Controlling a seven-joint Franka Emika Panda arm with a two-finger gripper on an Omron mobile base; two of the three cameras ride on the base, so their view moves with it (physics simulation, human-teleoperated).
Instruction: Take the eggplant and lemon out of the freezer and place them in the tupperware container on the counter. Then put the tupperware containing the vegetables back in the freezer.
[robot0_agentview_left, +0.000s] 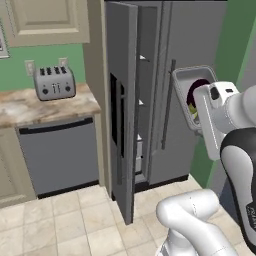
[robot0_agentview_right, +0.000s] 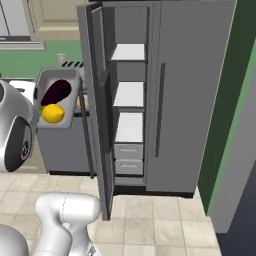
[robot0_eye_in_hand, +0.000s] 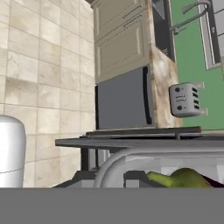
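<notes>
Gripper: I see it closed on the container's rim, holding it up.
Tupperware container (robot0_agentview_right: 58, 79): I see it raised in the air at the hand, open side up, left of the open freezer door (robot0_agentview_right: 98, 115).
Eggplant (robot0_agentview_right: 57, 90): inside the container, upper part.
Lemon (robot0_agentview_right: 52, 113): inside, just below the eggplant.
Freezer (robot0_agentview_right: 129, 95): open, white shelves bare.
Toaster (robot0_agentview_left: 54, 82): on the counter (robot0_agentview_left: 30, 107), well apart from the container.
</notes>
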